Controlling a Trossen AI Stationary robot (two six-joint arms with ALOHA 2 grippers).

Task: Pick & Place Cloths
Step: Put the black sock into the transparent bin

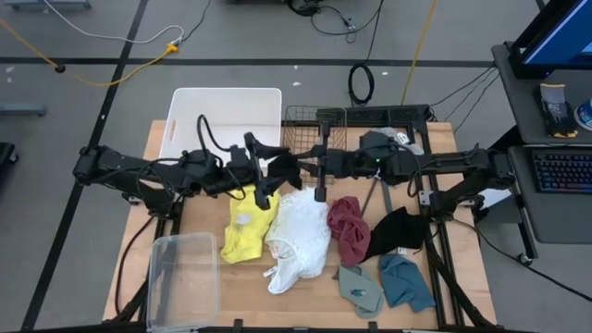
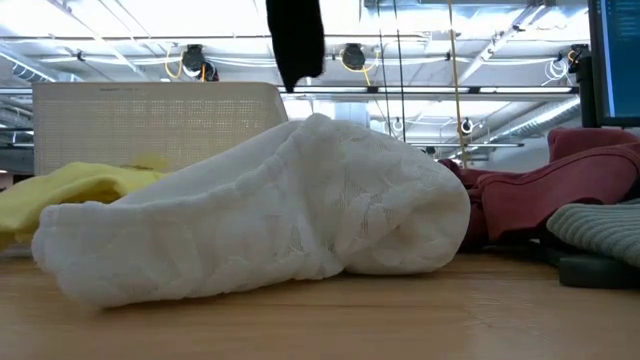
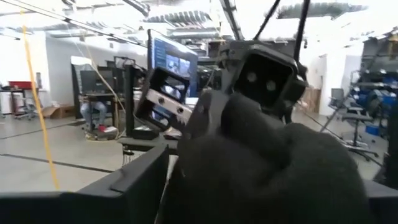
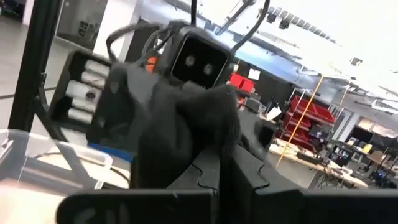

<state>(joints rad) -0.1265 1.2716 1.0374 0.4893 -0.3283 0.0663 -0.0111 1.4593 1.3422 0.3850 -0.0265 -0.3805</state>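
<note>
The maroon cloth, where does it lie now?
In the high view, the maroon cloth lies right of centre on the table, between the white cloth and the black cloth.

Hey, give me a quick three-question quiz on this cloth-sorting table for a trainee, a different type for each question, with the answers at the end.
1. True or false: the white cloth lies between the yellow cloth and the maroon cloth.
2. What holds the raised black cloth above the table? A) the left pincer alone; B) the right pincer alone; C) both.
3. Fill in: beside the teal cloth, toward the left arm's side, lies the ___ cloth.

Key: 1 true; 2 B; 3 sage green.
</note>
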